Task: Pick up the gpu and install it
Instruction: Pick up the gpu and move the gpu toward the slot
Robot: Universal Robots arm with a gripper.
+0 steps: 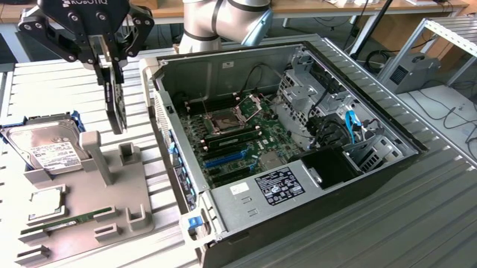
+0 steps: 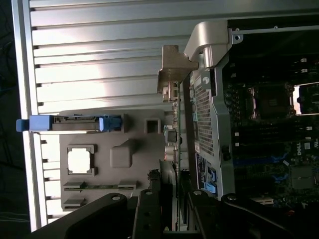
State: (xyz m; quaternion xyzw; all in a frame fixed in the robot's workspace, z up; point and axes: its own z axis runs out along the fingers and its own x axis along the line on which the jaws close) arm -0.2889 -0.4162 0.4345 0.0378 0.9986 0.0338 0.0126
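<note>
A: Gripper state?
B: The black 2-finger gripper is clamped on the gpu, a thin flat black expansion card. The grip is at its upper end, and the card hangs upright below the fingers.
A: Where's the card against the PC?
B: In the air, on the exterior view's left of the open black and silver desktop PC case, just outside its perforated side wall. Not yet inside. The green motherboard lies apart from it.
A: Wrist view agree?
B: Yes. The gpu shows edge-on, running out from between the fingers, silvery metal bracket at the far end, case wall just beside.
A: What's under it?
B: Grey moulded parts tray on the slatted aluminium table. Tray carries 1 silver labelled hard drive in a blue caddy, 1 square silver CPU chip and 1 narrow green RAM stick. The card's lower end is clear of the tray.
</note>
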